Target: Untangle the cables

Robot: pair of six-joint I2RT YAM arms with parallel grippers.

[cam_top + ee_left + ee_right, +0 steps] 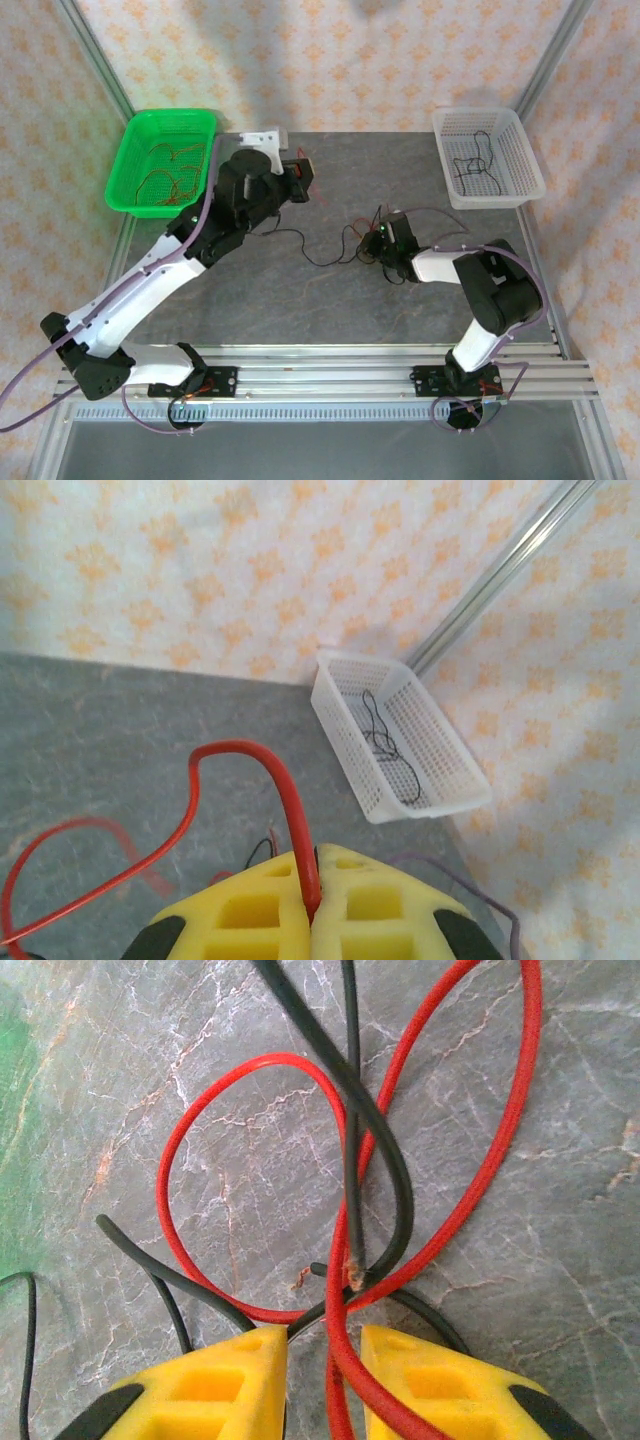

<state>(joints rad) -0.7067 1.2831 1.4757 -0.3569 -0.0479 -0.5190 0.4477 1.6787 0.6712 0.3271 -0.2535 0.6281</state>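
Thin, limp, light cables [355, 1260]; probably slippery; best pinched beside the crossing; left gripper [312, 905] clamped on red cable [296, 820]; right gripper [322, 1348] jaws apart, straddling red strand [338, 1365].

- Cables [527, 1050]: smooth, slightly glossy plastic sheath, red and black.
- Tabletop [300, 300]: matt grey, veined like stone.
- White basket [500, 198]: matt plastic mesh.
- Green basket [120, 170]: glossy plastic.
- Right gripper [322, 1340]: matt yellow moulded pads.
- Rails [330, 370] at the tabletop's near edge: brushed metal.

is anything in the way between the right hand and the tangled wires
Nothing visible: the tangled wires lie on the table right at the right hand, a red wire between its fingers.
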